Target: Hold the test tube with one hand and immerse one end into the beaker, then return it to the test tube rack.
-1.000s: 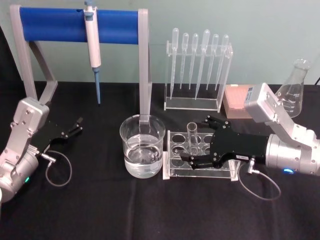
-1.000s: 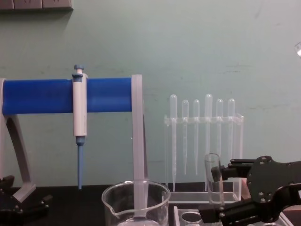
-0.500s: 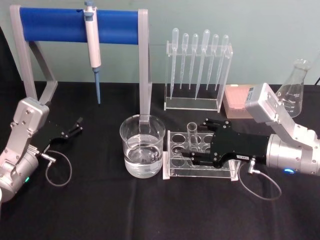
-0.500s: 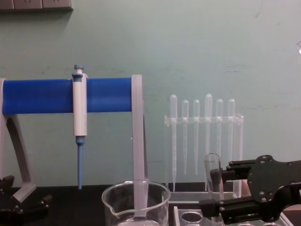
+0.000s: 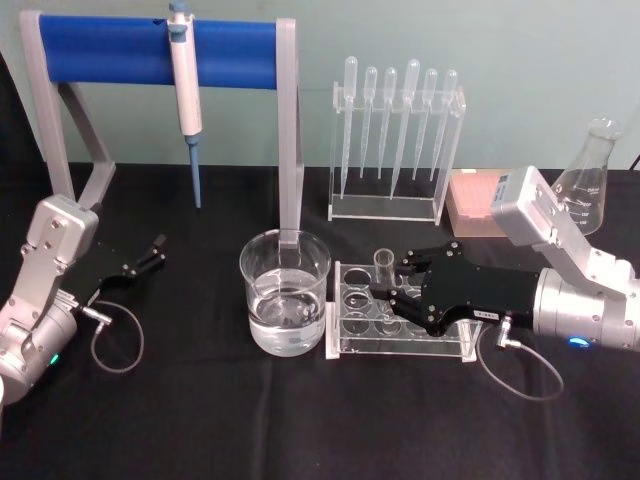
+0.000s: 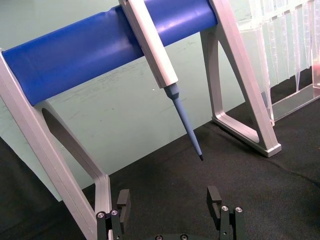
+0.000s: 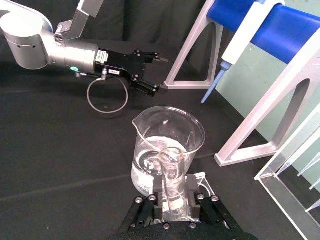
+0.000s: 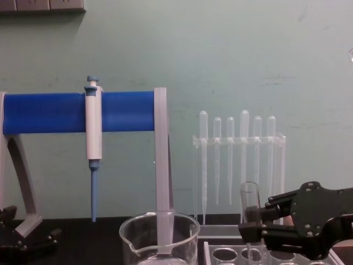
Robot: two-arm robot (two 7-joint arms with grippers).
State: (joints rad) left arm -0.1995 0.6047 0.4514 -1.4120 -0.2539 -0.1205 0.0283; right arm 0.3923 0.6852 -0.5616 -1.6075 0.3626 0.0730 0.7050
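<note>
Right end effector (image 5: pixel 388 284): reaches in low over the counter (image 5: pixel 300 420), above the clear rack (image 5: pixel 352 330). Its two black fingers are drawn in narrow, one on each side of the test tube (image 5: pixel 383 263). In the right wrist view the pads lie against the glass.
Test tube: stands upright between the right end effector's fingers, with its rimmed mouth above them and its lower part down in the rack.
Beaker (image 5: pixel 285 300): stands on the counter just past the right end effector's fingertips, beside the end of the rack. It holds clear liquid and is apart from the tube.
Left end effector (image 5: pixel 155 252): well apart from the right one, on the far side of the beaker. It sits low near the counter, fingers spread wide with nothing between them.
Pipettor (image 5: pixel 185 80): hangs tip down from the blue bar (image 5: pixel 110 50) of the stand, above and behind the left end effector.
Pipettes (image 5: pixel 395 120): stand in a row in a clear holder, behind the right end effector.
</note>
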